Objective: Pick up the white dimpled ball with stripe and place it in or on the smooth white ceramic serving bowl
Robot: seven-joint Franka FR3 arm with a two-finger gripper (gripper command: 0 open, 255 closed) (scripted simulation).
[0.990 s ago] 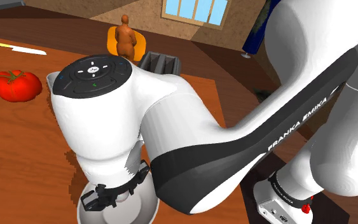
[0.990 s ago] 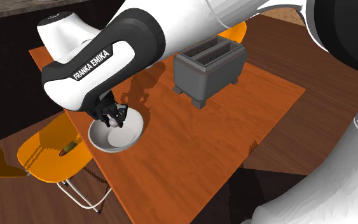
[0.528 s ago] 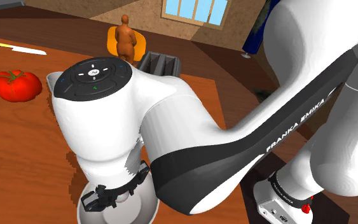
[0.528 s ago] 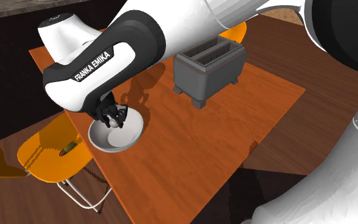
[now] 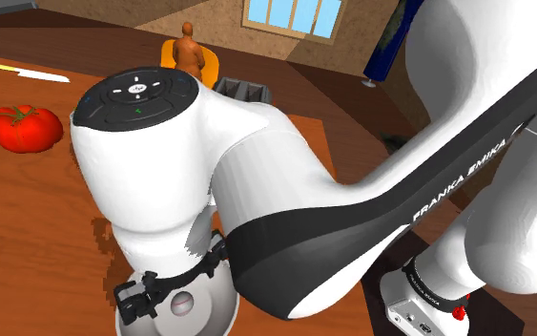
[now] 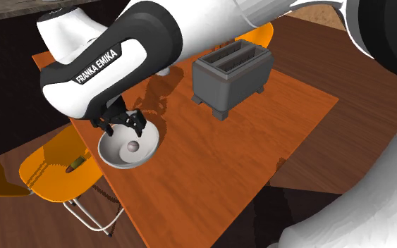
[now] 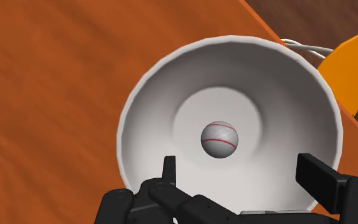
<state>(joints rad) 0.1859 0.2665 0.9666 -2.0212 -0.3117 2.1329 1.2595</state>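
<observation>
In the shoulder view we are starting at the left, where a red tomato [image 5: 26, 127] is sitting on the brown bench [image 5: 28, 220], with a yellow-handled knife [image 5: 28, 73] lying beyond it. Moving right, the white arm [image 5: 209, 181] is bending down toward the bench's near part. Under it the black pincer [image 5: 147, 298] is hanging just above the white bowl [image 5: 216, 310]. The ball [image 5: 180, 304] is lying inside that bowl. Further right and farther back, a dark toaster [image 5: 242, 91] is standing on the bench.

In the second exterior view we are again reading from the left. An orange chair [image 6: 49, 172] is standing beside the bench [image 6: 211, 148]. Next comes the bowl [image 6: 115, 156], sitting near the bench's edge by the chair, with the ball [image 6: 132, 147] resting at its bottom. The pincer [image 6: 125, 127] is hovering over the bowl's far rim. To the right, the grey toaster [image 6: 232, 74] is standing well apart from the bowl.

In the wrist view the two black fingers [image 7: 169, 168] are standing wide apart, so the pincer [image 7: 244, 175] is released and grasping nothing. The ball [image 7: 220, 139], white-grey with a thin red stripe, is lying in the middle of the bowl's [image 7: 171, 83] floor, touching neither finger. The orange chair [image 7: 355, 76] is showing past the bowl's rim.
</observation>
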